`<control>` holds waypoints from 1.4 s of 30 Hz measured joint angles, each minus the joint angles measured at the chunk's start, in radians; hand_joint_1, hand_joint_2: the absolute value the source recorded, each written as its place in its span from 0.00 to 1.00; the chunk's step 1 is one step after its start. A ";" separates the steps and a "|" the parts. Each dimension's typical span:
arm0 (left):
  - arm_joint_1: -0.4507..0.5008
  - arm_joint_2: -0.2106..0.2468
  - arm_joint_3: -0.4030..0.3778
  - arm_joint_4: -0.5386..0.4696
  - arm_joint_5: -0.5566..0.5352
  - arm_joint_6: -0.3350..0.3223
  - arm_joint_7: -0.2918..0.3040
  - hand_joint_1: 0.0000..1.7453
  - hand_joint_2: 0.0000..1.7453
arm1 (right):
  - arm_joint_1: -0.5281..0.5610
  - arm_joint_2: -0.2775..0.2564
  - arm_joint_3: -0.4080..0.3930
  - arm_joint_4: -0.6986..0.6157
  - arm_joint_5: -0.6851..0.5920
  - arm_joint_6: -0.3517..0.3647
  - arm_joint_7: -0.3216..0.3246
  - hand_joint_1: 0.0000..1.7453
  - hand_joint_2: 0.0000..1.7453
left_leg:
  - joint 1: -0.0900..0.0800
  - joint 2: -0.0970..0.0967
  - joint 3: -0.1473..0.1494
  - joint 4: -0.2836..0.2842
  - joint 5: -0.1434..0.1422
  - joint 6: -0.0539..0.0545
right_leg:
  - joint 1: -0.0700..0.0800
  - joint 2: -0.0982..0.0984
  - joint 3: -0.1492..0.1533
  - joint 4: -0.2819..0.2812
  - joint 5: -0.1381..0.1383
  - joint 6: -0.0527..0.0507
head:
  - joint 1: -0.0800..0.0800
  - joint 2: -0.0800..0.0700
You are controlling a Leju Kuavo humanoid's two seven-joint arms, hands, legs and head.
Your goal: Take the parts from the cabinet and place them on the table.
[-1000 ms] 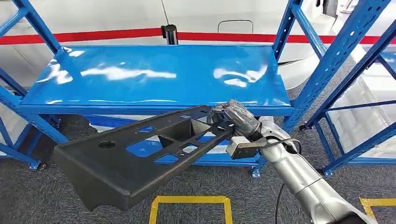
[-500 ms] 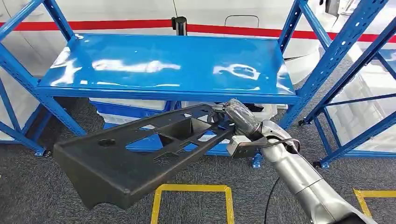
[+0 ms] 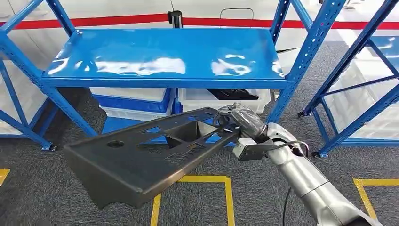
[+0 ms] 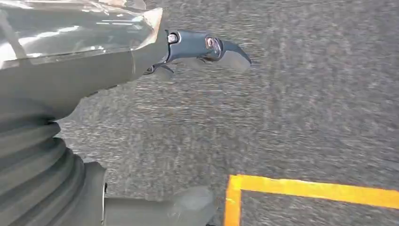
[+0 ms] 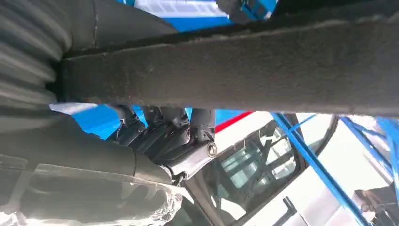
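A long black plastic part (image 3: 141, 155) with cut-out openings hangs in the air in front of the blue cabinet (image 3: 160, 52). My right hand (image 3: 237, 120) grips its right end; the part stretches out to the left and toward me. Seen from the right wrist, the part's dark edge (image 5: 263, 70) crosses the picture with the hand's fingers (image 5: 179, 136) curled around it. My left hand (image 4: 141, 56) hangs over grey carpet with its fingers apart and nothing in it.
The cabinet's blue shelf (image 3: 160, 52) is bare. Below it stand white and blue bins (image 3: 141, 101), one holding a dark part (image 3: 233, 93). Blue uprights (image 3: 301, 61) rise on the right. Yellow tape lines (image 3: 207, 181) mark the grey carpet.
The whole picture has shifted: the cabinet now sits higher and farther off, so the camera has backed away. The part stays in my right hand in the same pose.
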 joint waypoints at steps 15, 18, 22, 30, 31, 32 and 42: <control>-0.003 -0.002 0.000 0.000 0.000 -0.006 -0.002 0.00 1.00 | -0.001 -0.007 0.000 0.004 0.002 -0.003 -0.002 0.93 1.00 | -0.014 0.008 -0.002 -0.219 0.098 0.060 | 0.005 -0.003 -0.018 0.232 -0.076 0.069 | 0.004 0.000; -0.003 -0.002 0.000 0.000 -0.003 -0.007 -0.002 0.00 1.00 | -0.005 -0.008 -0.002 0.003 0.002 -0.004 -0.003 0.93 1.00 | -0.020 0.008 -0.033 -0.205 0.121 0.045 | 0.015 -0.002 0.169 -0.027 -0.120 0.050 | 0.004 0.000; 0.000 0.001 0.000 0.000 -0.010 -0.009 -0.001 0.00 1.00 | 0.002 -0.016 -0.001 0.003 0.000 -0.010 -0.007 0.93 1.00 | -0.011 0.006 -0.044 -0.211 0.149 0.020 | -0.003 -0.002 0.134 -0.032 -0.095 0.009 | 0.001 0.000; -0.001 0.002 0.001 0.000 -0.003 -0.012 0.000 0.00 1.00 | 0.014 -0.016 0.000 0.003 0.001 -0.011 -0.008 0.93 1.00 | 0.000 0.000 -0.039 0.040 0.001 -0.009 | 0.002 -0.004 0.034 -0.023 -0.009 0.000 | -0.008 0.000; -0.001 0.002 0.001 0.000 0.002 -0.012 -0.003 0.00 1.00 | 0.013 -0.016 0.000 0.003 0.001 -0.011 -0.008 0.93 1.00 | 0.001 0.000 0.026 -0.046 0.021 -0.005 | 0.002 -0.004 0.024 -0.019 -0.002 0.006 | -0.008 0.000; -0.002 0.002 0.001 0.000 0.002 -0.011 -0.005 0.00 1.00 | 0.013 -0.015 0.000 0.003 0.001 -0.011 -0.008 0.93 1.00 | 0.001 -0.003 0.090 -0.130 0.011 0.001 | 0.002 -0.004 0.021 -0.016 0.003 0.012 | -0.008 0.000; -0.003 0.002 0.002 0.000 0.002 -0.009 -0.011 0.00 1.00 | 0.007 -0.013 0.000 0.004 0.000 -0.011 -0.007 0.93 1.00 | -0.012 0.003 0.051 -0.225 0.060 0.068 | 0.008 -0.003 -0.098 0.261 -0.156 0.025 | 0.000 0.000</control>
